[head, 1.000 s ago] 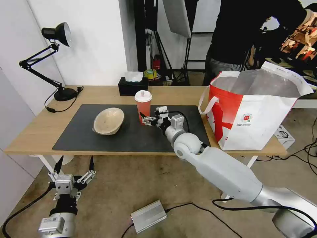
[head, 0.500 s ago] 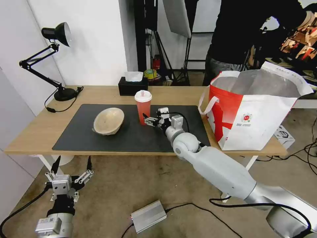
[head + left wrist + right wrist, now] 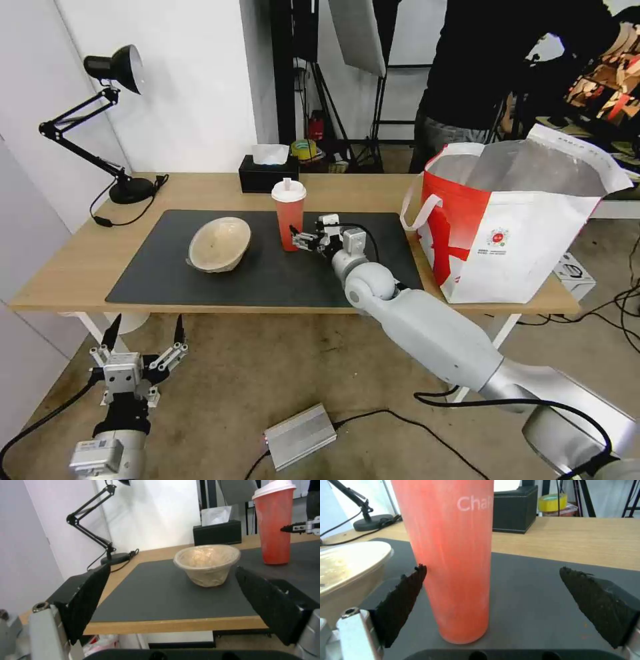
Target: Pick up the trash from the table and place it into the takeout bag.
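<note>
Advancing since a moment ago, the right pincer [image 3: 298,238] is now reaching the orange-red drink cup with white lid [image 3: 289,215], jaws spread wide around its base. Largest, the long light-wood worktop [image 3: 80,260] is carrying the boxy white and red takeout bag [image 3: 507,227], the dark grey mat [image 3: 267,273], the shallow beige paper-like bowl [image 3: 220,244] and the cup. The left pincer [image 3: 143,337] is held open in front of the worktop's edge.

the right arm [image 3: 433,333] wears a smooth pale grey-white shell with a ball-shaped joint, going silver toward the shoulder, a black cable looped at its wrist. its right gripper [image 3: 298,237] is bare metal with black-tipped fingers [image 3: 403,597], wedge-shaped and rough. the left gripper [image 3: 143,333] matches: silver block, visible screws, pointed black fingers [image 3: 85,597], black cable trailing.
</note>
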You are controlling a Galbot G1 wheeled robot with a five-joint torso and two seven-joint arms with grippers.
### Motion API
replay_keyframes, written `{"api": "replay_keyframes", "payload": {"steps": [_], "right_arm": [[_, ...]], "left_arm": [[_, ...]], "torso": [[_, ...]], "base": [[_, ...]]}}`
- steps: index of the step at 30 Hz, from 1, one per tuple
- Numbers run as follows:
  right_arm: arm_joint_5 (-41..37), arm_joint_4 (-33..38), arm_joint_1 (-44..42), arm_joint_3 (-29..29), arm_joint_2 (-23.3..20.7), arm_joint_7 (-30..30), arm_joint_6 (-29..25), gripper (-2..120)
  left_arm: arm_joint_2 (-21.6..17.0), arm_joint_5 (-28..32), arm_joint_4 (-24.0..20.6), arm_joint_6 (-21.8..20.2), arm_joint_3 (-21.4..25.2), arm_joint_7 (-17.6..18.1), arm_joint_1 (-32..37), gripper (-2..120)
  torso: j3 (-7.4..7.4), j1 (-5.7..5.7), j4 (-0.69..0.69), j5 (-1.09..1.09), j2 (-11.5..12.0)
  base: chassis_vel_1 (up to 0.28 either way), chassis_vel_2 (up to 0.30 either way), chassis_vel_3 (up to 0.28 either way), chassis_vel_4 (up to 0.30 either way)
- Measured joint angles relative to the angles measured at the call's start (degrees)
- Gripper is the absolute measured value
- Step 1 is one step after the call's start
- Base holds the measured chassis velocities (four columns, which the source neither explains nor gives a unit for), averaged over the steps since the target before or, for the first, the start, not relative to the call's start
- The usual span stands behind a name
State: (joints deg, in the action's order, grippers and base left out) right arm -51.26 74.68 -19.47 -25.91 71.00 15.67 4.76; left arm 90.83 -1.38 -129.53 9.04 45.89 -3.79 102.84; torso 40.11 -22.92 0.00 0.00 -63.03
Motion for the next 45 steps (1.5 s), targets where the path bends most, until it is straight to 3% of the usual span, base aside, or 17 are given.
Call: {"api": "replay_keyframes", "payload": {"steps": [22,45], "right_arm": [[0.3,0.4,0.0,-1.1,0.6,0.0,-0.1,100],[0.5,-9.0,3.5,-3.8,6.8,-3.5,-1.7,100]], "left_arm": [[0.0,0.0,0.3,0.0,-0.2,0.0,-0.2,100],[0.2,0.1,0.3,0.5,0.0,0.1,0.0,100]], "torso": [[0.0,0.0,0.0,0.0,0.0],[0.0,0.0,0.0,0.0,0.0]], "base": [[0.0,0.0,0.0,0.0],[0.0,0.0,0.0,0.0]]}}
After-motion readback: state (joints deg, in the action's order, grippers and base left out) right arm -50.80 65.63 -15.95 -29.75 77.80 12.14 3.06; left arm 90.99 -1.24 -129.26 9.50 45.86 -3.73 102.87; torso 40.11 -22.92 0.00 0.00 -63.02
